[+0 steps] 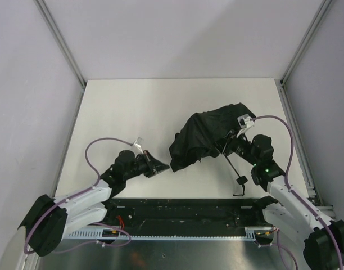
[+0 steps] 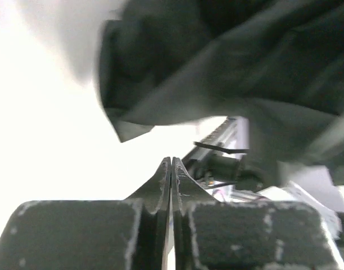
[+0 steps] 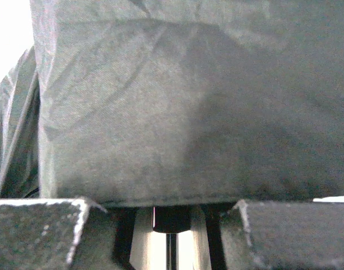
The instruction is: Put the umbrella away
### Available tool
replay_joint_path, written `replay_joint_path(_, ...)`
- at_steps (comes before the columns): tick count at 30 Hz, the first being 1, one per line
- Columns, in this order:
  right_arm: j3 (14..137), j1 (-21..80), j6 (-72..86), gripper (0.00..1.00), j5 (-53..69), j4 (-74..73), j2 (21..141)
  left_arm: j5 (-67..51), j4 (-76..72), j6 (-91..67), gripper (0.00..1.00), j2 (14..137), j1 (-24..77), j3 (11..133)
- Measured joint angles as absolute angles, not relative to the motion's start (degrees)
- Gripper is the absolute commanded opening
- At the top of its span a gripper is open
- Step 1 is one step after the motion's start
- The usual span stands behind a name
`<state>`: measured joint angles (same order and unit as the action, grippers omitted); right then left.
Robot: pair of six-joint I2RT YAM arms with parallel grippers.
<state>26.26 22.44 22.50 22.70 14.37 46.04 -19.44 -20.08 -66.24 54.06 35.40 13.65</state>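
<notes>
"One umbrella (image 1: pixel 208 132): where does it lie?"

"Right of the table's (image 1: pixel 132 107) middle. Its black cloth is crumpled and half spread, with shaft and knob pointing toward the near edge."

"And the claws?"

"Right gripper (image 1: pixel 235 145) reaches under the cloth, fingers spread apart with the shaft between them. Left gripper (image 1: pixel 161 166) is clenched on nothing, just beside the cloth's left edge."
</notes>
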Motion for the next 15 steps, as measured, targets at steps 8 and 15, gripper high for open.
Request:
replay_joint_path(8,16.8,21.56,24.05,0.0,26.5,20.91,51.64,-20.49,-19.33,-61.41,0.73,56.9,33.45,10.76)
replay_joint_path(15,15.22,20.64,24.75,0.0,26.35,21.41,51.53,-22.87,-21.04,-63.44,0.99,43.16,33.76,10.83)
